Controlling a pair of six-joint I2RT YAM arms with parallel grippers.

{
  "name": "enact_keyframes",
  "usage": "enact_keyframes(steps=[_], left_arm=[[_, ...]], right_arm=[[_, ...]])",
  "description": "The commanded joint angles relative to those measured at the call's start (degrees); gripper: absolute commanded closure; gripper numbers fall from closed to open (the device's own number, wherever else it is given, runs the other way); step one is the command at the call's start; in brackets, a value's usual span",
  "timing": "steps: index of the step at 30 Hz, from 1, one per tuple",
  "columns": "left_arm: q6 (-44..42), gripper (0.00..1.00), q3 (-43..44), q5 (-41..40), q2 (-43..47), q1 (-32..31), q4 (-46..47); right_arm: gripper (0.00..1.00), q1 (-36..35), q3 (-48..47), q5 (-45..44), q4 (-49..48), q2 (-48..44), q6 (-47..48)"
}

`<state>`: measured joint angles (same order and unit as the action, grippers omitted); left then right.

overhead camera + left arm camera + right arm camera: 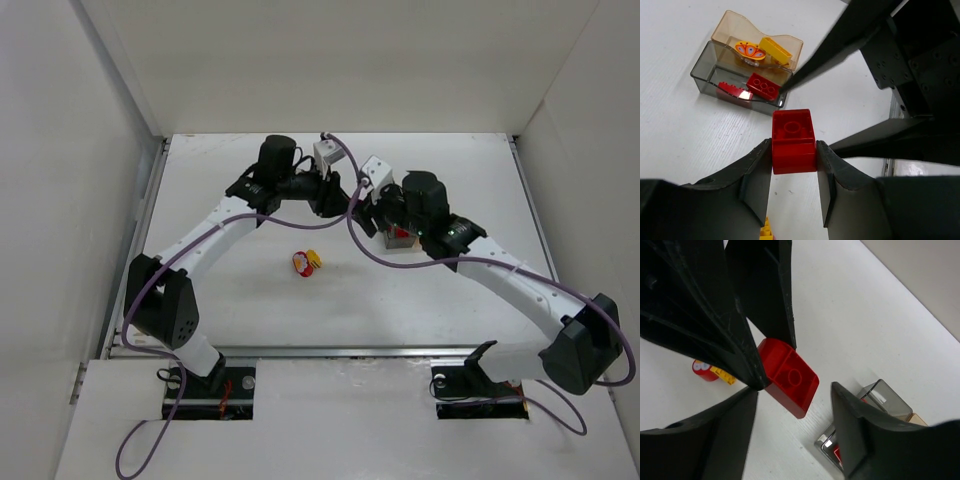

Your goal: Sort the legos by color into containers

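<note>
Closest to the lens, the left claw (pixel 794 146) is clamped on a red brick (pixel 793 134) above the table (pixel 685 135). The right claw (pixel 794 390) stands half-wide, a jaw on either side of that brick, with a gap showing on one side. Beyond the left claw's tips sit the grey box (pixel 704 76), holding red legos (pixel 762 86), and the amber box (pixel 722 29), holding yellow legos (pixel 775 50). Likely risks: the brick lies skewed between the right jaws and could twist free, or it could drop if the left claw lets go early.
</note>
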<state>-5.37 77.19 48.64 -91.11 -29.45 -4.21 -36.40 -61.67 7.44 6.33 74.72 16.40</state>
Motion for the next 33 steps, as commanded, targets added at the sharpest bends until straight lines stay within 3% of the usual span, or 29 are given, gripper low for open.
enact_keyframes(steps=[1, 3, 13, 16, 21, 27, 29, 33], left_arm=[[1.32, 1.0, 3.94, 4.17, 2.25, -0.78, 1.04], [1.32, 1.0, 3.94, 5.58, 2.25, -0.78, 0.43], [0.53, 1.0, 5.78, 9.54, 2.25, -0.17, -0.8], [-0.16, 1.0, 5.78, 7.53, 2.25, -0.17, -0.19], [-6.57, 1.0, 7.01, 1.64, 2.25, -0.17, -3.43], [-20.34, 1.0, 7.63, -6.27, 2.78, -0.17, -6.07], [-25.54, 1.0, 7.63, -8.29, 3.3, -0.17, -7.91], [-37.68, 1.0, 5.89, -11.72, 4.97, -0.69, -9.33]], right_arm=[[0.3, 0.1, 0.05, -2.42, -5.88, -0.97, 0.82], [0.21, 0.1, 0.93, -3.75, -7.02, -2.11, 0.82], [0.21, 0.1, 3.65, -6.04, -9.23, -6.68, 0.82], [0.13, 3.07, 6.55, 3.23, -9.23, -10.11, -0.75], [0.09, 12.13, 8.58, 19.95, -7.13, -10.74, -5.76], [0.06, 24.25, 3.85, 41.99, -6.42, -3.72, -21.48], [0.06, 24.89, -0.89, 45.54, -6.42, 1.36, -29.01], [0.07, 25.42, -7.93, 55.91, -6.42, 8.86, -35.47]])
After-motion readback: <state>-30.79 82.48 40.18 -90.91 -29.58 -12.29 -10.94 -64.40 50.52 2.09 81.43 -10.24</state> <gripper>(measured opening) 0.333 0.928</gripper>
